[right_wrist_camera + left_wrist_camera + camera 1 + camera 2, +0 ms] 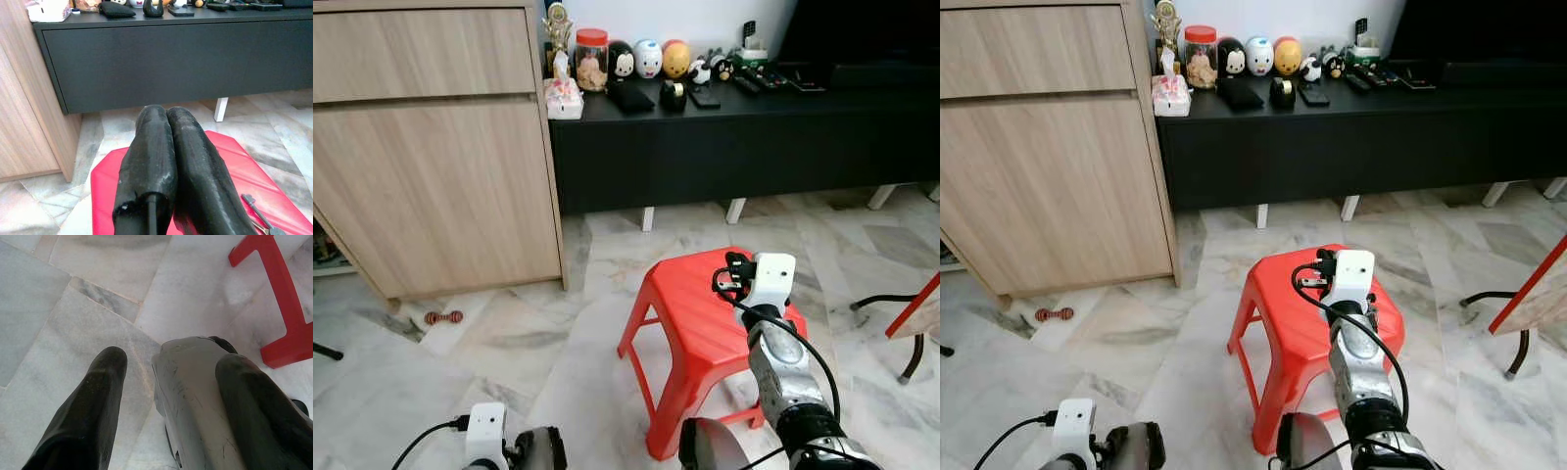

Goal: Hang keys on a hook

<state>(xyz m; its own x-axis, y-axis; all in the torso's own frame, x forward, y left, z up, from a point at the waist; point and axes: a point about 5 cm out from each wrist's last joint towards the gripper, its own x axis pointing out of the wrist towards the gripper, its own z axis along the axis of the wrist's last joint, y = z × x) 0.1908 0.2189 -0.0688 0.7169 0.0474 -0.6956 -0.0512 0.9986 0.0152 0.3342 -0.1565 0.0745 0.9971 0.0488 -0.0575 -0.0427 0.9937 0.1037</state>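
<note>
A red plastic stool (695, 328) stands on the marble floor in front of me. A small bunch of keys (258, 218) lies on its seat, seen in the right wrist view beside the fingers. My right gripper (734, 271) hovers just over the stool's far edge. Its two black fingers (193, 161) are pressed together and hold nothing. My left gripper (171, 360) hangs low near the floor at my left side. It is open, with its fingers (95, 401) spread over the tiles and part of my own silver body.
A wooden cabinet (431, 147) stands at the left. A long black console (744, 137) behind the stool carries jars, figurines and remotes. A small red toy (442, 317) lies on the floor by the cabinet. A chair leg (911, 333) shows at the right.
</note>
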